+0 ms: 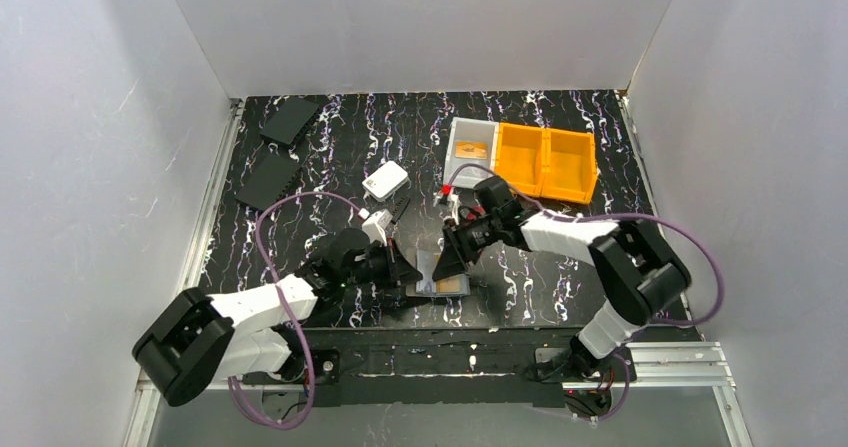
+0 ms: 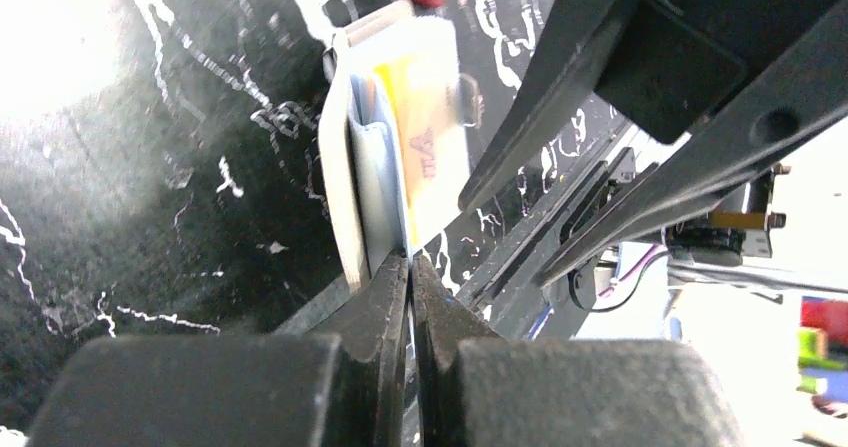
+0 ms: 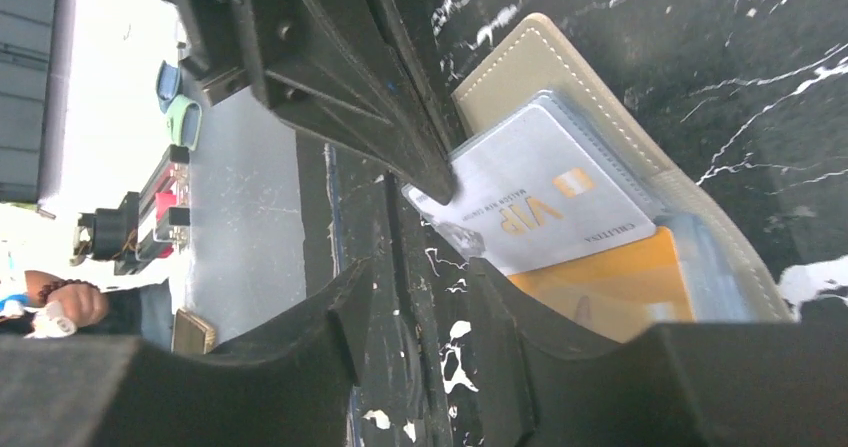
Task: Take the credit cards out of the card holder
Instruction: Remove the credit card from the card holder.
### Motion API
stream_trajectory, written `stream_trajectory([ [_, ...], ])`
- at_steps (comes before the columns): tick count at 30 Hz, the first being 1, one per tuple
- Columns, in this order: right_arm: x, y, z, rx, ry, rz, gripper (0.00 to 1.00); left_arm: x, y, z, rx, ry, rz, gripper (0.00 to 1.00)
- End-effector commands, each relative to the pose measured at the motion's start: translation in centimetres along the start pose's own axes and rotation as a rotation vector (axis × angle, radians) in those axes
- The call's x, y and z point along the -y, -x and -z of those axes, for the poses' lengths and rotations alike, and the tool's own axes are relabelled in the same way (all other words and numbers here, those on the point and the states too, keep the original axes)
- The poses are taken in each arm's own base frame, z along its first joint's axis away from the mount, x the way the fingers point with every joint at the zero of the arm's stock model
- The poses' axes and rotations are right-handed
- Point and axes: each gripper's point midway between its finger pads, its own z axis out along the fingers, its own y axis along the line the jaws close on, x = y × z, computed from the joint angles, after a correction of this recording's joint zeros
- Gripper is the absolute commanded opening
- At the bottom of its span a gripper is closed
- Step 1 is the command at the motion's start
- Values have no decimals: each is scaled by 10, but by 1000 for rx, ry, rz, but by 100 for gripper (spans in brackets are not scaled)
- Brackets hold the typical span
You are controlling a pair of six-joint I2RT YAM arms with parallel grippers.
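at the upper right of the counter [image 1: 330, 147] sit three bins: one grey bin [image 1: 462, 129] holding a single orange-brown card [image 1: 473, 150], and two orange bins [image 1: 545, 132] beside it. the card holder [image 3: 535, 57] lies open at lower centre with two cards in its pockets, a silvery card [image 3: 540, 202] and an orange card [image 3: 610, 287]. the left jaws are pinched tight on the holder's edge. the right jaws stand apart, one fingertip [image 3: 435, 172] pressing on the silvery card.

L gripper [image 2: 410, 267] bottom centre, black fingers pinched together on lower edge of grey-taupe leather-like card holder [image 2: 340, 187], holder edge-on mid-frame w/ thin orange-brown card [image 2: 430, 117] + pale silvery-grey card [image 2: 378, 177] inside, R gripper [image 2: 505, 242] upper right, one fingertip on silvery card, black white-veined tabletop [image 2: 150, 197] left
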Motion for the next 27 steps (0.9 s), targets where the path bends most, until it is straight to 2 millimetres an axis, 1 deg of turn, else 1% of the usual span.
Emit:
stream_trajectory([
  [1,-20,18,30,117,44,136,54,27,19,14,72,-122,-253,0],
  [4,-29,27,46,186,59,167,61,47,31,19,115,-191,-322,0],
  [6,-33,32,56,222,55,182,64,60,37,20,137,-239,-334,0],
  [12,-36,45,83,314,28,190,65,89,53,21,197,-356,-273,0],
  [15,-40,50,94,351,28,183,65,100,60,24,230,-400,-236,0],
  [19,-48,63,113,395,23,199,65,108,68,27,258,-423,-201,0],
  [22,-52,70,123,416,19,203,65,110,70,27,263,-423,-182,0],
  [24,-54,70,124,419,18,196,65,107,70,25,260,-413,-166,0],
  [27,-48,63,121,417,12,159,65,99,68,18,247,-382,-115,0],
])
